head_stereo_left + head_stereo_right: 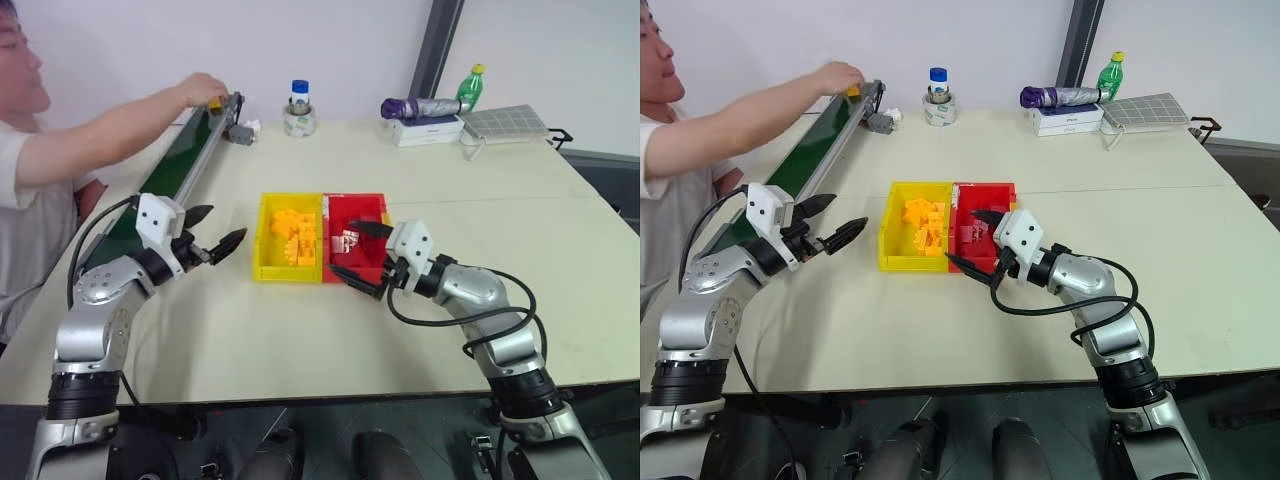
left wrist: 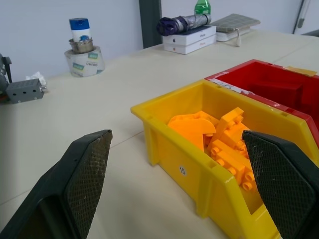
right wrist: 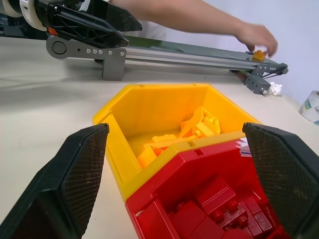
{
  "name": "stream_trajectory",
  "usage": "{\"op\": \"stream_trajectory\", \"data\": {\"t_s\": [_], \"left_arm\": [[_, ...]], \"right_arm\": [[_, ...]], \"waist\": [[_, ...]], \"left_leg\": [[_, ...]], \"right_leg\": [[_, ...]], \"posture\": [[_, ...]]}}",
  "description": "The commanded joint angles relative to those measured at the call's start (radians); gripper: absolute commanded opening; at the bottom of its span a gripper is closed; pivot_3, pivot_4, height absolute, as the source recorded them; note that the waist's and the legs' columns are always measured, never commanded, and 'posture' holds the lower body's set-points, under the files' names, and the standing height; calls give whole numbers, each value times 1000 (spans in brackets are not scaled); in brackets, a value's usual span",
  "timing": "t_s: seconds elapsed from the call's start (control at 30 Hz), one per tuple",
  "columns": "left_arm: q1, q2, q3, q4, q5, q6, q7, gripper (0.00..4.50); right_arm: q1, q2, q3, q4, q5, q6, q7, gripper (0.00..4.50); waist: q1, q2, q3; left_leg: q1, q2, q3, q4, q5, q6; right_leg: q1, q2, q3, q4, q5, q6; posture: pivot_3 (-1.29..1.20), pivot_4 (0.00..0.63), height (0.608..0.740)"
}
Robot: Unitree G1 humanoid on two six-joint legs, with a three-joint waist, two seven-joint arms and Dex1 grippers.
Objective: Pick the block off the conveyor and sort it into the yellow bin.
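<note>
Right wrist view: a person's hand is seen setting the block on the far end of the conveyor, so the pick is judged not yet begun. The left gripper hangs beside the belt with its fingers spread and nothing between them; the right gripper is likewise spread wide at the red bin. A reach to the belt by the left arm is called for next. The block appears small and yellow-orange, though little detail can be made out. The yellow bin already holds orange pieces.
</note>
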Motion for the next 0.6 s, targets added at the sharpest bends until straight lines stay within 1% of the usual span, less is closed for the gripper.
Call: {"op": "stream_trajectory", "data": {"t_s": [0.03,0.23,0.43,0.6], "left_arm": [[-12,4,16,-8,-10,-17,-5,4409],[-23,8,28,-2,-18,-12,-3,4409],[12,7,76,-32,-88,-13,-47,4409],[37,8,84,-58,-85,-17,-31,4409]], "right_arm": [[-9,-1,-9,-33,3,-11,-5,4500],[-3,0,-10,-37,5,-10,-9,4500],[-5,5,-5,-32,6,-13,-8,4500],[-11,12,0,-21,5,-18,-4,4500]], "waist": [[0,0,0],[0,0,0],[-2,0,0],[0,0,0]], "left_leg": [[0,0,0,0,0,0],[0,0,0,0,0,0],[0,0,0,0,0,0],[0,0,0,0,0,0]], "right_leg": [[0,0,0,0,0,0],[0,0,0,0,0,0],[0,0,0,0,0,0],[0,0,0,0,0,0]], "posture": [[0,150,740],[0,150,740],[0,150,740],[0,150,740]]}}
